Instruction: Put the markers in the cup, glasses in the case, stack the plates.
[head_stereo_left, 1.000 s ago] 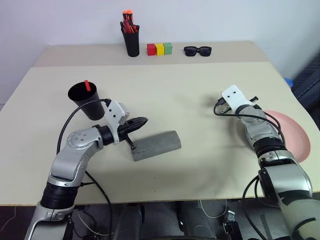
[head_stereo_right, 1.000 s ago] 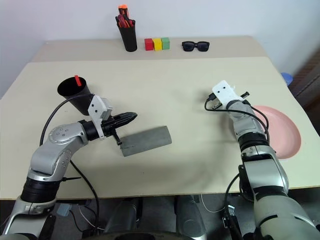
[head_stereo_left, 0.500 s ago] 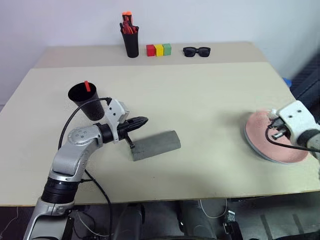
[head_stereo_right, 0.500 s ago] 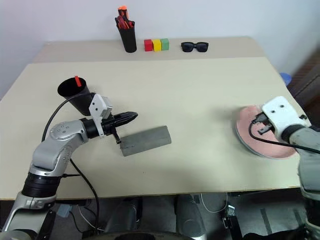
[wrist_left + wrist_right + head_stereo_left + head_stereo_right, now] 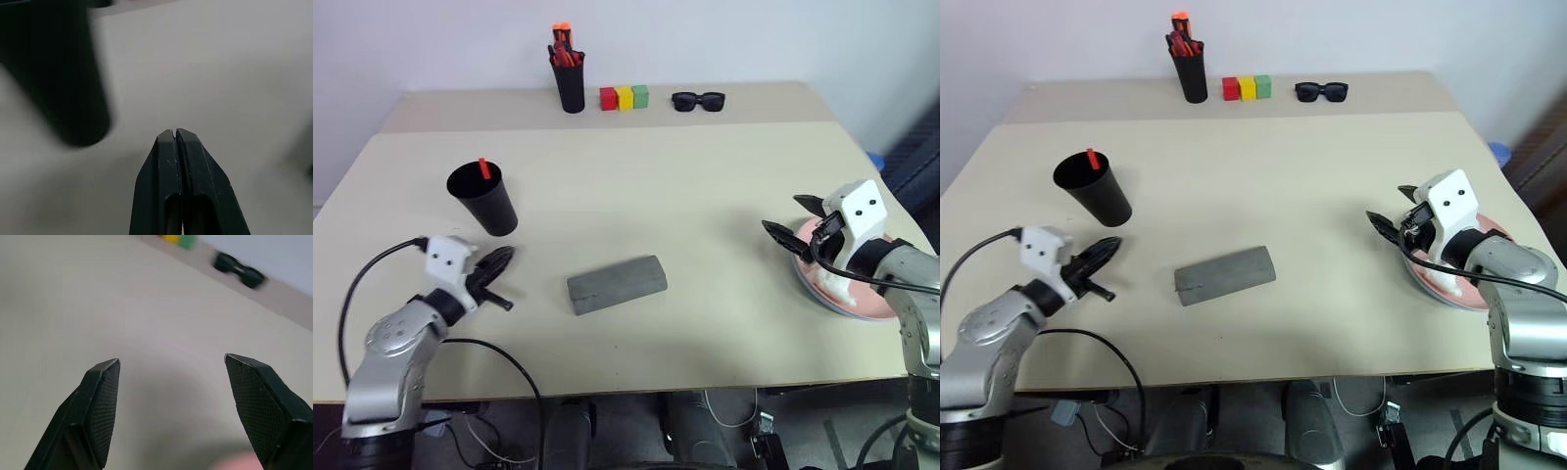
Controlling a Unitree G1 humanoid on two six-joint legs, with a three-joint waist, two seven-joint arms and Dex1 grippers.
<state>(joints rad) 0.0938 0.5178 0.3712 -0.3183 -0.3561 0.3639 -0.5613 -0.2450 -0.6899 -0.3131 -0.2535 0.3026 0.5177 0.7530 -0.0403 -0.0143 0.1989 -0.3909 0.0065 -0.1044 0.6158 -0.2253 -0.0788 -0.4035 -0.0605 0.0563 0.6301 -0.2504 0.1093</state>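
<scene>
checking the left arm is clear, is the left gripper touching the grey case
Apart. In the left eye view bare table lies between the shut left gripper and the case.

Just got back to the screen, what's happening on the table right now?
Neither gripper holds anything. The left gripper is shut and sits near the black cup, which has a red-capped marker poking out of it. The grey case lies closed in the middle of the table. The right gripper is open, just above the pink plate, which sits on top of another plate at the table's right edge.
</scene>
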